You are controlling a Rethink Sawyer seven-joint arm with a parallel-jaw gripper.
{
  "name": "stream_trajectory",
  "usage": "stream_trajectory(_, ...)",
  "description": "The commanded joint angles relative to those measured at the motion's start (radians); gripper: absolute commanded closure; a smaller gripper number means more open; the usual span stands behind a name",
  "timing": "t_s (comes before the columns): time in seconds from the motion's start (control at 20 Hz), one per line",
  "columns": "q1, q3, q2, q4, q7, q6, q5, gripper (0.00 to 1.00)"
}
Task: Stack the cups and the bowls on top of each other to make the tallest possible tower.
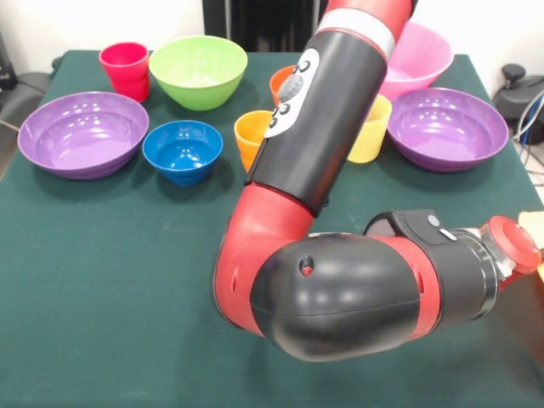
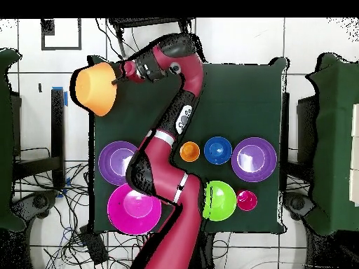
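Note:
My gripper [image 2: 115, 78] holds the big yellow-orange bowl [image 2: 96, 87] by its rim, tilted and raised over the table's corner; in the front view only the wrist [image 1: 510, 242] and a sliver of the bowl show at the right edge. On the table stand two purple bowls [image 1: 83, 133] [image 1: 446, 127], the pink bowl [image 1: 421, 55], the green bowl [image 1: 198, 70], the blue bowl [image 1: 182, 150], the red-pink cup [image 1: 124, 70], the orange cup [image 1: 252, 136] and the yellow cup [image 1: 371, 129]. An orange-red piece [image 1: 280, 82] shows behind the arm. No tower stands.
The arm [image 1: 340, 289] bends low across the green table cloth [image 1: 102, 280] and hides its middle. In the overhead view the bowls and cups lie in a band near the robot's base, with chairs and cables round the table [image 2: 238, 91].

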Motion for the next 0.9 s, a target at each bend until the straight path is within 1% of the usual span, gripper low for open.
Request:
stream_trajectory(0.05, -0.08, -0.269, 0.137, 0.317, 0.346, -0.249, 0.392, 1.0)
stream_trajectory(0.1, -0.084, -0.282, 0.122, 0.283, 0.312, -0.256, 0.383, 1.0)
stream_trajectory(0.15, -0.093, -0.306, 0.113, 0.266, 0.283, -0.262, 0.387, 1.0)
stream_trajectory(0.2, -0.095, -0.326, 0.091, 0.227, 0.248, -0.268, 0.389, 1.0)
stream_trajectory(0.35, -0.098, -0.377, 0.043, 0.141, 0.162, -0.27, 0.409, 1.0)
stream_trajectory(0.45, -0.098, -0.392, 0.016, 0.091, 0.108, -0.263, 0.409, 1.0)
stream_trajectory(0.55, -0.099, -0.39, -0.001, 0.044, 0.052, -0.247, 0.396, 1.0)
stream_trajectory(0.7, -0.104, -0.377, -0.015, 0.003, -0.014, -0.229, 0.363, 1.0)
stream_trajectory(0.9, -0.113, -0.384, -0.016, -0.003, -0.037, -0.231, 0.352, 1.0)
